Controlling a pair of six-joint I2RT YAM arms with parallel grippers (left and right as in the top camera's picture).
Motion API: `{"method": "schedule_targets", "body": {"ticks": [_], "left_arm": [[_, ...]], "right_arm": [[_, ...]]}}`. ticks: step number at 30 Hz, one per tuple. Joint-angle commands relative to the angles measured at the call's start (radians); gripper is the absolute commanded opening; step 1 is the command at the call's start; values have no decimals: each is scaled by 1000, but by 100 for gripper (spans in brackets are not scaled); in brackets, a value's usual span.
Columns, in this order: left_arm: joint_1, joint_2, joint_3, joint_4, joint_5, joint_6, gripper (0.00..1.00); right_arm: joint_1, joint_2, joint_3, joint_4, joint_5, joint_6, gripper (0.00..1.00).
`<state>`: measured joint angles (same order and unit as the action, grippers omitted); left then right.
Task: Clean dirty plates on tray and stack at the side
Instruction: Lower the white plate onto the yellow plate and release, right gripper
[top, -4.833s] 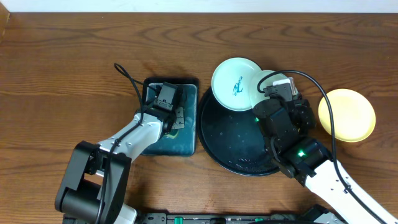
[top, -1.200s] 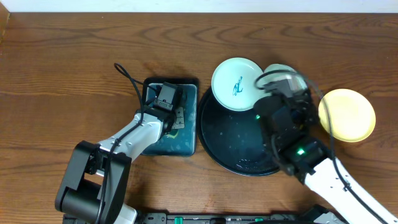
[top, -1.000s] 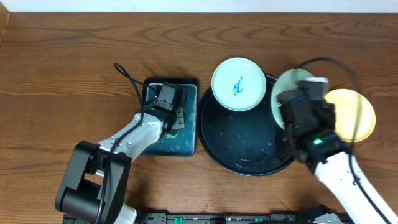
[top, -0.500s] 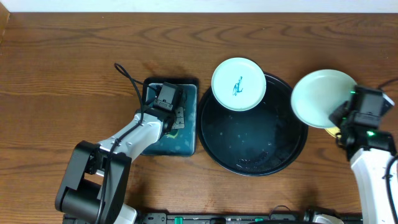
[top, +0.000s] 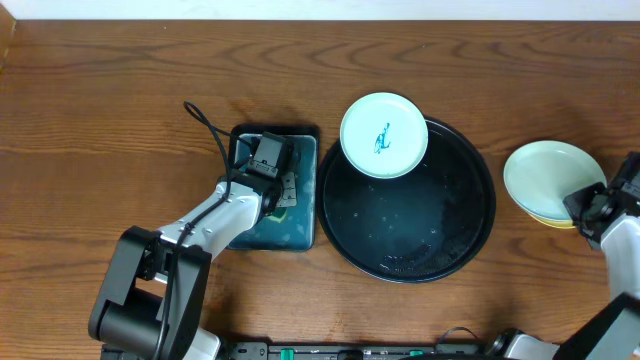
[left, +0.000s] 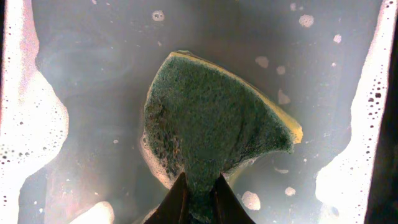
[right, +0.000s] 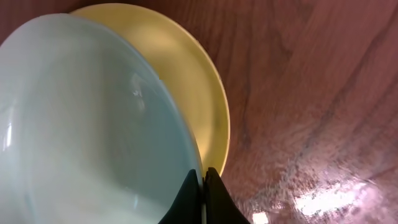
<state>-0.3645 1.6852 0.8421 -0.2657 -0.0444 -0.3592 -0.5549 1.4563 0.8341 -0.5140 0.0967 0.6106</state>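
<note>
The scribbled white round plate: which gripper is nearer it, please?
Left: the left gripper sits in the rectangular teal tray beside the plate; the right gripper is beyond the round black tray.

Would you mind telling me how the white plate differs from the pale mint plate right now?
The white plate carries a teal scribble; the mint plate looks clean. The white plate lies across the black tray's far rim; the mint plate is off the tray, over the yellow plate. Nothing grips the white plate; the right gripper pinches the mint plate's edge. Both are small, round and shallow.
</note>
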Motion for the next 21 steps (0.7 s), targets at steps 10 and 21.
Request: {"method": "schedule_targets", "body": {"ticks": [10,21], "left_arm": [[0,53,-20,-17,10,5,7],[0,53,-20,-16,10,5,7]], "right_arm": [[-37,74,15,63,-41,17,1],[-34,74,15,58,-80,-23,53]]}}
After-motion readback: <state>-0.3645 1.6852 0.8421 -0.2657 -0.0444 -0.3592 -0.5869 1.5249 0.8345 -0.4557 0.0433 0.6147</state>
